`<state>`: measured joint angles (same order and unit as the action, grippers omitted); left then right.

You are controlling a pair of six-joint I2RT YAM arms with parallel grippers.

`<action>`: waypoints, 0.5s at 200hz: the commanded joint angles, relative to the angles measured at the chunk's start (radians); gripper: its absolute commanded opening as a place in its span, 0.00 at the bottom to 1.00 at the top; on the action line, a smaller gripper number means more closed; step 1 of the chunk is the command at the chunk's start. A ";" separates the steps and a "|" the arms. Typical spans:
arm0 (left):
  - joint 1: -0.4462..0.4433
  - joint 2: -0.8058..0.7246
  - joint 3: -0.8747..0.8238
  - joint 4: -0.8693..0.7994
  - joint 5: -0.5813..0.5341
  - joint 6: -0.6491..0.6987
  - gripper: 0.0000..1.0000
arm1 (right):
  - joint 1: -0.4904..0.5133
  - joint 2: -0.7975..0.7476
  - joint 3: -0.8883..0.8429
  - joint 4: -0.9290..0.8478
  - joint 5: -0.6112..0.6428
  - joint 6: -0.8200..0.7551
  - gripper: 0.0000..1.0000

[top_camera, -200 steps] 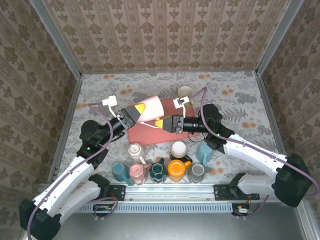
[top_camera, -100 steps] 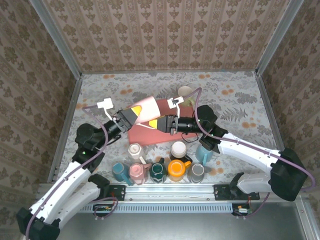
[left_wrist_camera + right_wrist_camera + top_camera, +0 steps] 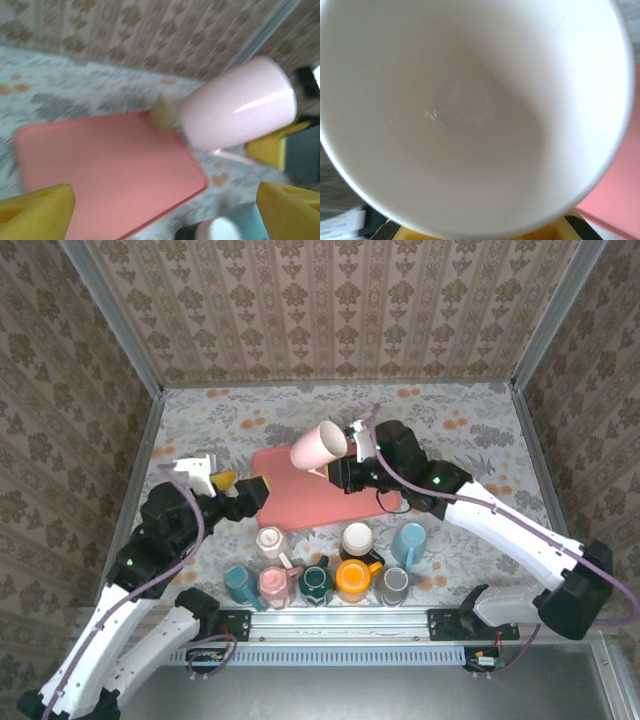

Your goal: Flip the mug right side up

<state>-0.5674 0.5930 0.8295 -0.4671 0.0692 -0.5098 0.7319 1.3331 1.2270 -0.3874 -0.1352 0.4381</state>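
Observation:
The pale pink mug (image 3: 317,446) hangs tilted on its side above the red tray (image 3: 300,502), its mouth turned toward my right wrist. My right gripper (image 3: 335,470) is shut on the mug's handle. The right wrist view looks straight into the mug's white inside (image 3: 470,110), with a yellow finger (image 3: 555,231) under the rim. In the left wrist view the mug (image 3: 235,110) floats over the tray (image 3: 100,170). My left gripper (image 3: 238,490) stands open at the tray's left edge, apart from the mug, with nothing between its fingers (image 3: 35,210).
Several mugs stand along the near edge: teal (image 3: 238,583), pink (image 3: 273,585), dark green (image 3: 316,581), orange (image 3: 352,578), grey (image 3: 395,585), white (image 3: 357,538), cream (image 3: 270,540), light blue (image 3: 408,542). A small beige cup (image 3: 165,110) stands behind the tray.
My left gripper let go of the mug, opened and drew back to the left. My right gripper shut on the mug's handle and moved it down and a little back over the tray.

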 commanded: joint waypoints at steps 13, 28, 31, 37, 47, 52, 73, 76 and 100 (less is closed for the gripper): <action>0.001 0.061 0.059 -0.229 -0.121 0.194 0.92 | 0.014 0.154 0.131 -0.214 0.362 -0.215 0.00; -0.002 0.044 0.046 -0.226 -0.150 0.223 0.92 | 0.013 0.225 0.168 -0.217 0.424 -0.254 0.00; -0.003 0.038 0.042 -0.226 -0.154 0.226 0.92 | 0.013 0.242 0.179 -0.220 0.439 -0.259 0.00; -0.003 0.027 0.035 -0.222 -0.161 0.230 0.92 | 0.012 0.277 0.203 -0.234 0.464 -0.264 0.00; -0.003 0.011 0.021 -0.215 -0.166 0.235 0.92 | 0.006 0.332 0.245 -0.255 0.490 -0.261 0.00; -0.003 0.002 0.014 -0.213 -0.166 0.236 0.93 | 0.004 0.359 0.264 -0.264 0.508 -0.252 0.00; -0.004 -0.018 0.007 -0.208 -0.161 0.238 0.93 | -0.020 0.470 0.333 -0.302 0.535 -0.187 0.00; -0.005 -0.019 0.007 -0.208 -0.161 0.239 0.93 | -0.024 0.483 0.341 -0.306 0.531 -0.181 0.00; -0.006 -0.039 0.008 -0.213 -0.181 0.241 0.93 | -0.044 0.571 0.392 -0.312 0.516 -0.153 0.00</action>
<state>-0.5686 0.5735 0.8455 -0.6632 -0.0761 -0.3027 0.7105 1.8557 1.5394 -0.6834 0.3096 0.2459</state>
